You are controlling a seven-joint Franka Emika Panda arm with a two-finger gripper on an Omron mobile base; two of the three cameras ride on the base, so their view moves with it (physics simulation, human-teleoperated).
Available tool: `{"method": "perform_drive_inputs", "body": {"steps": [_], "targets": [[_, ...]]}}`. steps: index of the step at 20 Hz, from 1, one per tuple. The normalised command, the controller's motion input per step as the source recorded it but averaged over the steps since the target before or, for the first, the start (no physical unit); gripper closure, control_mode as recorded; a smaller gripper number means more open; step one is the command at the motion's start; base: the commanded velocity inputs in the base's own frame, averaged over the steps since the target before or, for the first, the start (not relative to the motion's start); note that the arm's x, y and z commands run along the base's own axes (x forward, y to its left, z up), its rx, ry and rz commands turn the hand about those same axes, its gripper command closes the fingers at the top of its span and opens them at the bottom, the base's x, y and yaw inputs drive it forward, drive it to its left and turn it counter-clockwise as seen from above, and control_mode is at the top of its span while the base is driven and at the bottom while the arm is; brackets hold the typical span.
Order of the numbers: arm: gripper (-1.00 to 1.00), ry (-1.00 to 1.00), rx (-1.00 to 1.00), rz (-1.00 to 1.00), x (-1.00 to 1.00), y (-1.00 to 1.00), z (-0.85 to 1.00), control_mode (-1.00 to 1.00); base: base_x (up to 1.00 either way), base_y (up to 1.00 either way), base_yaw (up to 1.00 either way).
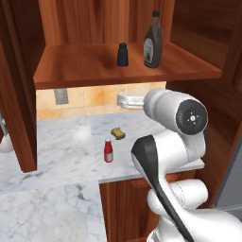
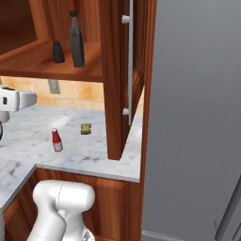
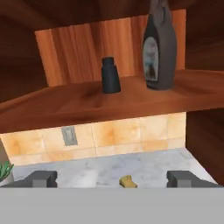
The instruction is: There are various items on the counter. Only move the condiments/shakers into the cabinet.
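Note:
The tall dark brown bottle [image 1: 153,42] [image 2: 76,40] [image 3: 159,48] and the small black shaker [image 1: 123,55] [image 2: 58,52] [image 3: 110,75] stand upright on the cabinet shelf [image 1: 85,71]. On the marble counter [image 1: 61,156] below, the small red white-capped bottle [image 1: 108,151] [image 2: 57,140] stands upright. The yellow-brown spongy lump [image 1: 118,133] [image 2: 85,128] [image 3: 127,181] lies just behind it. My gripper [image 3: 113,179] hangs open and empty out in front of the shelf, at about the shelf's height and above the counter, pointing at the wall.
An outlet [image 1: 60,96] [image 3: 69,135] sits in the tiled wall. The cabinet's open door with a white handle [image 2: 130,66] stands at the right, and a side panel [image 1: 19,94] comes down at the left. Green leaves [image 3: 3,170] show at the far left.

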Motion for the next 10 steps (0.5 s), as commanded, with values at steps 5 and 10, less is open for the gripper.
{"method": "perform_drive_inputs", "body": {"steps": [5, 10], "targets": [[-1.00, 0.66, -0.01, 0.01, 0.11, 0.00, -0.80, -1.00, 0.00, 0.00, 0.00], [-1.00, 0.69, -0.01, 0.16, 0.08, 0.09, -1.00, -1.00, 0.00, 0.00, 0.00]]}}
